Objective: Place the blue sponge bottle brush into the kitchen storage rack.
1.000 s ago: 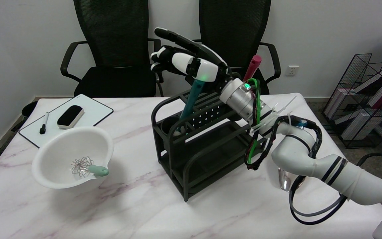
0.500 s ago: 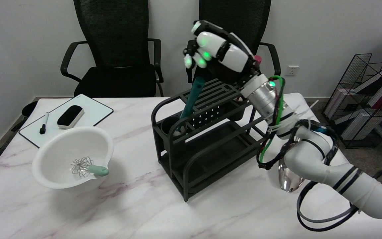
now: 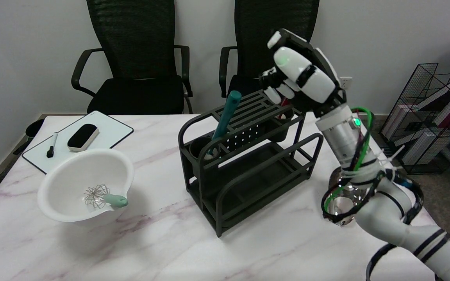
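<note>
The blue sponge bottle brush (image 3: 225, 115) stands tilted in the round cup at the left end of the black kitchen storage rack (image 3: 248, 164). Its teal handle pokes up above the rack's top, and its sponge end is hidden inside the cup. My right hand (image 3: 301, 74) is raised in the air above the rack's right end, well apart from the brush. It holds nothing, and its fingers (image 3: 277, 88) are curled nearly shut. A red handle (image 3: 284, 103) in the rack's right cup is mostly hidden behind the hand.
A white bowl (image 3: 72, 171) holding a whisk (image 3: 102, 197) sits at the left. Behind it lies a whiteboard (image 3: 108, 130) with an eraser (image 3: 83, 137) and a marker (image 3: 51, 144). A shiny metal cup (image 3: 338, 205) stands under my right forearm. Two black chairs stand behind the table.
My right hand lifted and swung right, from above the rack's left cup to above its right end. The brush stayed in the cup.
</note>
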Robot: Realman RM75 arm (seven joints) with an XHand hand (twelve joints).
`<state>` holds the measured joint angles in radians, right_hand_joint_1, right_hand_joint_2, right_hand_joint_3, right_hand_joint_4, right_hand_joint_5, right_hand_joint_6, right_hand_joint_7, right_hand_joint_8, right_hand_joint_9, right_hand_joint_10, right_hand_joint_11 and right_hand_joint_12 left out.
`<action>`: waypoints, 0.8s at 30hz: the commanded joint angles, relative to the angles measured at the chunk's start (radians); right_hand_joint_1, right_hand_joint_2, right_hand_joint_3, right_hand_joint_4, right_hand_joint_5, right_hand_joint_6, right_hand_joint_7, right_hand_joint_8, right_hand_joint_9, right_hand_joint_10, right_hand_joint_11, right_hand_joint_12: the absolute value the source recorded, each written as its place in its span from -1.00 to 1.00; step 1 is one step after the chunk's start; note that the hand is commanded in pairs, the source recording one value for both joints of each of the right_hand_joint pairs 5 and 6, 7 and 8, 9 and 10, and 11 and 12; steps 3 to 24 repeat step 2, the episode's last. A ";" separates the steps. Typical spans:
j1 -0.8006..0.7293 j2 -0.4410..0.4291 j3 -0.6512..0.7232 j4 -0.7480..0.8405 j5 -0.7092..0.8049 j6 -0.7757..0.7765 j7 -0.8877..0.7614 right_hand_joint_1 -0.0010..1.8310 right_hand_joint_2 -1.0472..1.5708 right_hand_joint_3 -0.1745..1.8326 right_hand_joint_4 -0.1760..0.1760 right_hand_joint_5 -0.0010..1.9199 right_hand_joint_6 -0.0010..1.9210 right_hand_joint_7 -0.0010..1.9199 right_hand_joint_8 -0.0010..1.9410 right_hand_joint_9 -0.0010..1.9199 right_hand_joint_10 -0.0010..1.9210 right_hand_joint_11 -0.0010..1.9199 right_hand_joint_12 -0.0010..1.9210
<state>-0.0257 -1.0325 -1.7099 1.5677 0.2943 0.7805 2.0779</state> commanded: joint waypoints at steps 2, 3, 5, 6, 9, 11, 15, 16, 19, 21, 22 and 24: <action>-0.371 -0.136 0.082 -0.078 0.037 0.465 -0.258 -0.07 0.83 -0.07 0.00 0.58 0.57 0.87 0.85 0.84 0.84 0.67 0.66; -0.371 -0.136 0.082 -0.078 0.037 0.465 -0.258 -0.07 0.83 -0.07 0.00 0.58 0.57 0.87 0.85 0.84 0.84 0.67 0.66; -0.371 -0.136 0.082 -0.078 0.037 0.465 -0.258 -0.07 0.83 -0.07 0.00 0.58 0.57 0.87 0.85 0.84 0.84 0.67 0.66; -0.371 -0.136 0.082 -0.078 0.037 0.465 -0.258 -0.07 0.83 -0.07 0.00 0.58 0.57 0.87 0.85 0.84 0.84 0.67 0.66; -0.371 -0.136 0.082 -0.078 0.037 0.465 -0.258 -0.07 0.83 -0.07 0.00 0.58 0.57 0.87 0.85 0.84 0.84 0.67 0.66; -0.371 -0.136 0.082 -0.078 0.037 0.465 -0.258 -0.07 0.83 -0.07 0.00 0.58 0.57 0.87 0.85 0.84 0.84 0.67 0.66; -0.371 -0.136 0.082 -0.078 0.037 0.465 -0.258 -0.07 0.83 -0.07 0.00 0.58 0.57 0.87 0.85 0.84 0.84 0.67 0.66; -0.371 -0.136 0.082 -0.078 0.037 0.465 -0.258 -0.07 0.83 -0.07 0.00 0.58 0.57 0.87 0.85 0.84 0.84 0.67 0.66; -0.371 -0.136 0.082 -0.078 0.037 0.465 -0.258 -0.07 0.83 -0.07 0.00 0.58 0.57 0.87 0.85 0.84 0.84 0.67 0.66; -0.371 -0.136 0.082 -0.078 0.037 0.465 -0.258 -0.07 0.83 -0.07 0.00 0.58 0.57 0.87 0.85 0.84 0.84 0.67 0.66; -0.371 -0.136 0.082 -0.078 0.037 0.465 -0.258 -0.07 0.83 -0.07 0.00 0.58 0.57 0.87 0.85 0.84 0.84 0.67 0.66; -0.371 -0.136 0.082 -0.078 0.037 0.465 -0.258 -0.07 0.83 -0.07 0.00 0.58 0.57 0.87 0.85 0.84 0.84 0.67 0.66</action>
